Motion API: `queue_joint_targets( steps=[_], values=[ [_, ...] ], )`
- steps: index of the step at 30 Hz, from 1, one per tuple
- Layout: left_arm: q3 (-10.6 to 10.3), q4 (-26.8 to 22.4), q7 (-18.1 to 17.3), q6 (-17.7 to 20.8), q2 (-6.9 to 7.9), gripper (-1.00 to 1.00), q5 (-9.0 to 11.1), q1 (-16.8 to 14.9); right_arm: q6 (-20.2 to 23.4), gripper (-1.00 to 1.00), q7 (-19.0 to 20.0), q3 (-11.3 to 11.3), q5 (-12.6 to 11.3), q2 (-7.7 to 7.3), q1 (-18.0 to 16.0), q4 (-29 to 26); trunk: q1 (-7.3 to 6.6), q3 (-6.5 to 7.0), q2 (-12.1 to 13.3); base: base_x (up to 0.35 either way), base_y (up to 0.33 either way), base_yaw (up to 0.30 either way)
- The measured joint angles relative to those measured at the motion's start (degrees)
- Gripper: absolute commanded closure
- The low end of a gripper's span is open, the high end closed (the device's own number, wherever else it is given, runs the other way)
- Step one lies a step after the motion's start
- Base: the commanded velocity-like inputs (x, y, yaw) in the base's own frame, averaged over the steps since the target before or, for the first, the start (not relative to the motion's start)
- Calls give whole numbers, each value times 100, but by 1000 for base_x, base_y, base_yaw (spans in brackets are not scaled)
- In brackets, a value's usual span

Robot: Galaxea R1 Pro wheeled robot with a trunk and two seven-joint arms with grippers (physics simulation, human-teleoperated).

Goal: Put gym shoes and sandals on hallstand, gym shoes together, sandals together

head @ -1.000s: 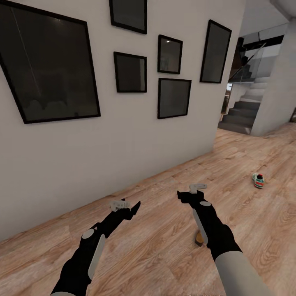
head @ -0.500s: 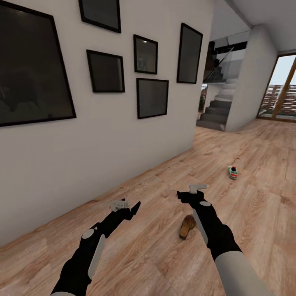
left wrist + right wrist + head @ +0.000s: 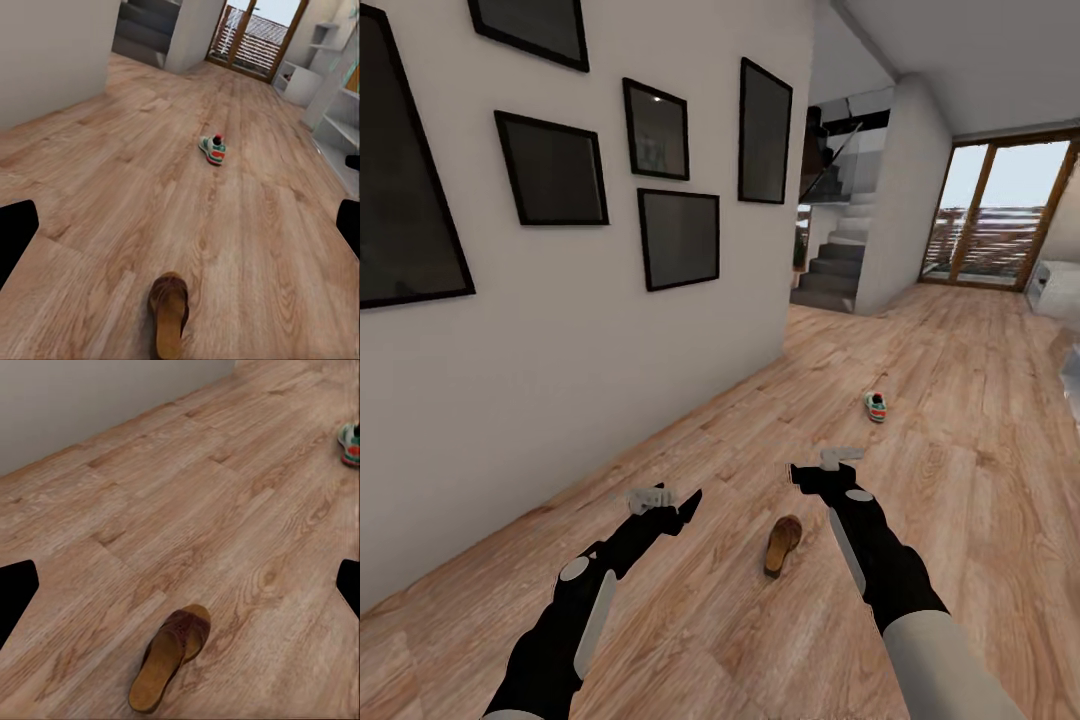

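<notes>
Both claws, the left claw (image 3: 678, 503) and right claw (image 3: 822, 468), hung spread and empty, since one sandal (image 3: 783, 541) and a gym shoe (image 3: 875, 406) lay unreached on the corridor floor (image 3: 960, 480).

No readable txt, labels or nos. anywhere; wall frames (image 3: 550, 166) dark, blank.

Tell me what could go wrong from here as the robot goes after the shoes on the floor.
1. The dark brown leather sandal with tan footbed lies flat and low on the wood-plank floor, close to the right gripper; a grasp may slip off its thin edge.
2. The white sneaker with green stripes sits farther down the corridor, so the base could roll over the sandal on its way there.
</notes>
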Motion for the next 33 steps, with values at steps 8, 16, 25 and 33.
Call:
queue_joint_targets(
  steps=[8,16,25,33],
  values=[
    [45,4,7,13,54,-100,-20,0,1,-100,0,-4,0,-3,0,0,0,0,0,0,0,-300],
    [72,31,70,32,225,-100,-30,0,1,-100,-1,-8,0,-3,0,0,0,0,0,0,0,-300],
    [41,39,1452,40,224,-100,-33,-1,2,-100,-4,-29,0,-11,0,0,0,0,0,0,0,-285],
    [-48,35,3081,52,193,-100,-78,8,-1,-100,-2,-24,7,-19,-3,-646,-1,1,-1,0,0,-66]
  ],
)
